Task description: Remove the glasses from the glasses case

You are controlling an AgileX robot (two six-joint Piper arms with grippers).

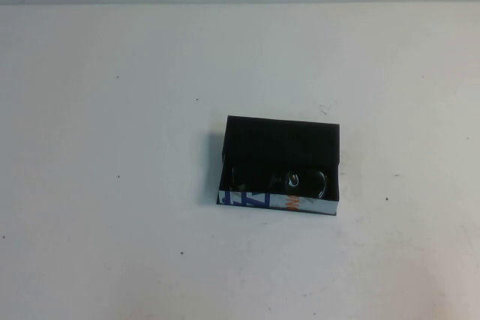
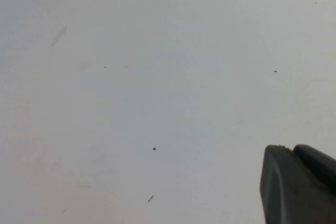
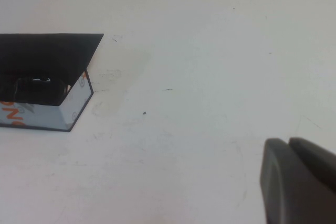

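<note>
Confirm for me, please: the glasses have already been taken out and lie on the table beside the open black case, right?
Not quite: the glasses lie inside the open black glasses case, not beside it, as the high view shows. Only a corner of the left gripper and right gripper shows in each wrist view.

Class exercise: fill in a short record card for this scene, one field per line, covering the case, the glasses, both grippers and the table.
glasses case: open black box, white side strip with blue letters and orange mark, near the table's middle
glasses: dark frames lying inside the case, by the white strip
left gripper: over bare table, away from the case
right gripper: over the table, case off to one side, apart
table: white, a few small dark specks
task stage: glasses not yet taken out
</note>
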